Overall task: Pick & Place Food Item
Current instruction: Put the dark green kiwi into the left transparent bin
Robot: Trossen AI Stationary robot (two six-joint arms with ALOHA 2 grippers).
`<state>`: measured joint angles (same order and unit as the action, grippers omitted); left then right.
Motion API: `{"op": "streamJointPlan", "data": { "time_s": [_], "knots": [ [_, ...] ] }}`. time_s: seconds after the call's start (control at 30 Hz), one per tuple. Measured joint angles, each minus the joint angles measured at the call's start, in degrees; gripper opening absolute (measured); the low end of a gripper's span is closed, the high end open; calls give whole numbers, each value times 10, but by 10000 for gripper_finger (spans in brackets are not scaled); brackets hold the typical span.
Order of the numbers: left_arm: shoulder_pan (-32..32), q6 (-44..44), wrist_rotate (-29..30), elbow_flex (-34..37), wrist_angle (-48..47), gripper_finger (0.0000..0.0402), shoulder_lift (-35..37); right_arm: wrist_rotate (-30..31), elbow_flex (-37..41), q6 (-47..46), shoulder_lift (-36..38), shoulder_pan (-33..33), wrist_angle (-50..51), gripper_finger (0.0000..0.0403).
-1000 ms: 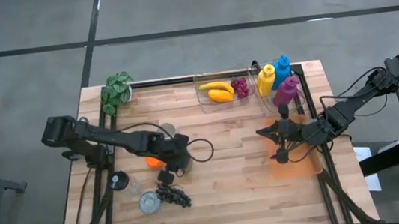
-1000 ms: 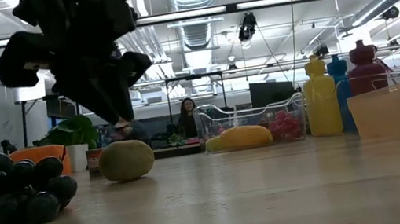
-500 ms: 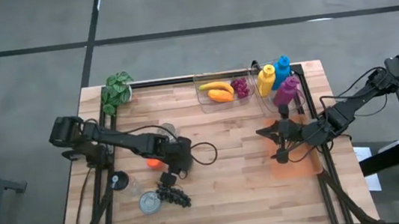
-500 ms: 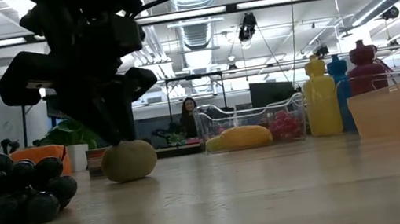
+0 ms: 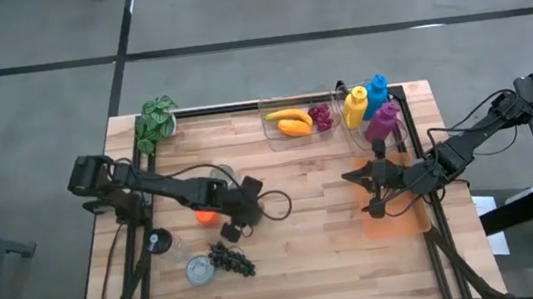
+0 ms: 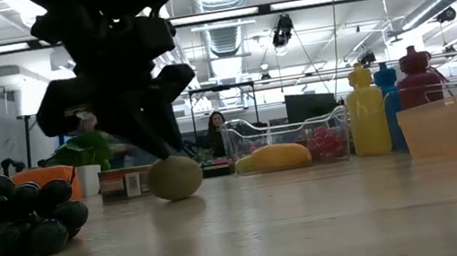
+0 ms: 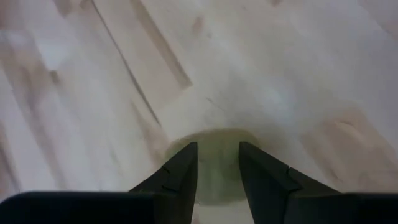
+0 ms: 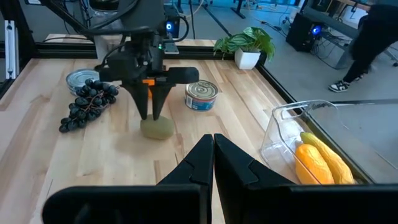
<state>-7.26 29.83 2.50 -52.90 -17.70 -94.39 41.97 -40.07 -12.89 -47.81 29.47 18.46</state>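
Left of the table's middle, my left gripper (image 7: 217, 163) stood over the greenish round fruit (image 6: 174, 177) (grapes (image 5: 231, 259) just nearer), fingers narrowly parted astride its top; I judged the grasp pending, needing descent then closing.

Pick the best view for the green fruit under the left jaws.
Right wrist view: the green fruit shows whole on the table, left gripper over it. Low view shows it from the side; left wrist view only part; high view hides it.
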Motion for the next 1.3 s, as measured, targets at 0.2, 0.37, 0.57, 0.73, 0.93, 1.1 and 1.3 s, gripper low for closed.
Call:
{"op": "streamJointPlan", "data": {
  "time_s": [0.2, 0.37, 0.57, 0.73, 0.93, 1.1, 1.3],
  "knots": [
    [17, -4, 12, 0, 14, 120, 3, 0, 0, -1, 0, 0, -1, 8],
    [15, -96, 11, -26, -16, 120, 18, 0, 0, 0, 0, 0, -3, 8],
    [15, -268, 10, -37, -101, 119, 27, 0, 0, 0, 0, 0, -3, 8],
    [15, -289, 9, -12, -104, 120, 19, 0, 0, 0, 0, 0, -4, 8],
    [15, -333, 9, 0, -115, 119, 19, 0, 0, 0, 0, 0, -5, 8],
    [15, -362, 6, 1, -119, 120, 11, 0, 0, 0, 0, 0, -7, 8],
    [14, -395, -23, 1, -111, 119, -11, 0, 0, 0, 0, 0, -7, 8]
  ]
}}
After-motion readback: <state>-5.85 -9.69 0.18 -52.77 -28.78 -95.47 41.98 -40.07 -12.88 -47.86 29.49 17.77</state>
